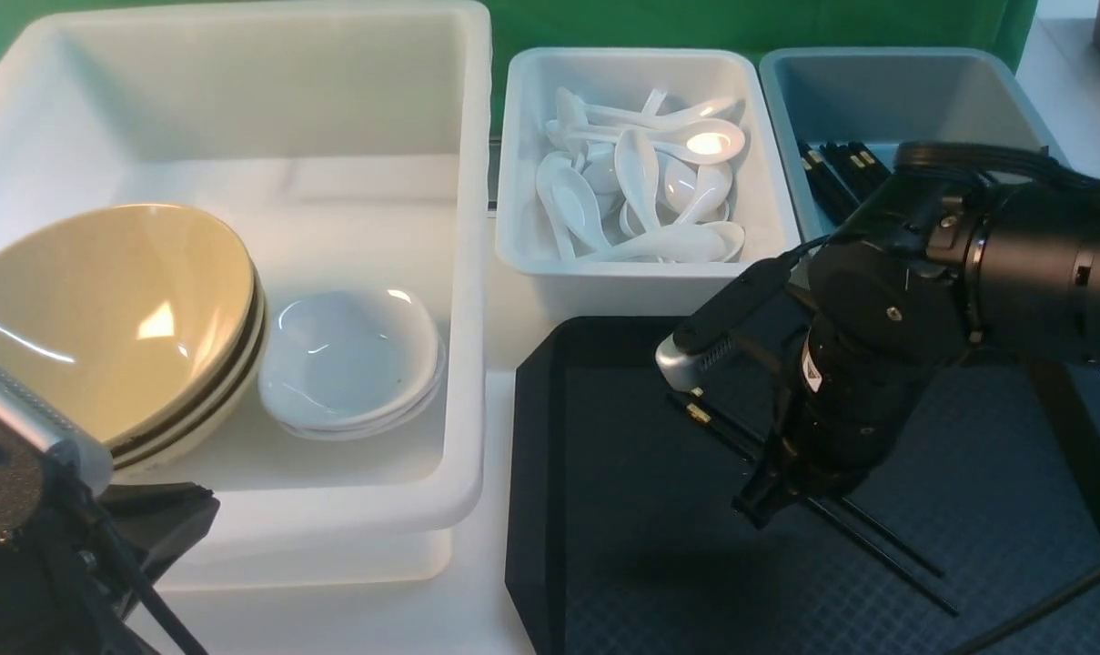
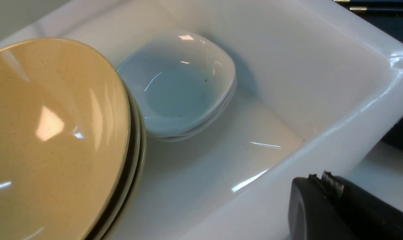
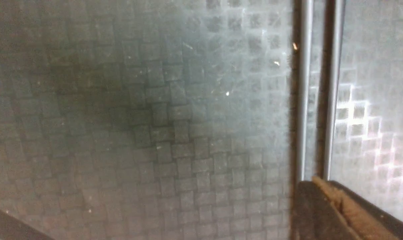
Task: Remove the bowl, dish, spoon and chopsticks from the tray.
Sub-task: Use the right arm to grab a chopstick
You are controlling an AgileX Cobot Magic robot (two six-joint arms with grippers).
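Note:
The black tray (image 1: 604,546) lies at the front right with the chopsticks (image 1: 886,546) lying slantwise on it. My right gripper (image 1: 772,500) points down at their middle, shut and empty above them. In the right wrist view the two sticks (image 3: 303,100) run side by side under the closed jaw tips of the right gripper (image 3: 316,183). The tan bowl (image 1: 104,309) tops a tilted stack in the big white tub (image 1: 459,273), beside the white dish (image 1: 349,359) on its own stack. My left gripper (image 2: 324,178) is shut and empty, just outside the tub's near wall.
A smaller white tub (image 1: 522,182) behind the tray holds several white spoons (image 1: 640,182). The grey-blue bin (image 1: 877,100) at the back right holds more black chopsticks (image 1: 841,168). The right arm's body hangs over the tray's far half.

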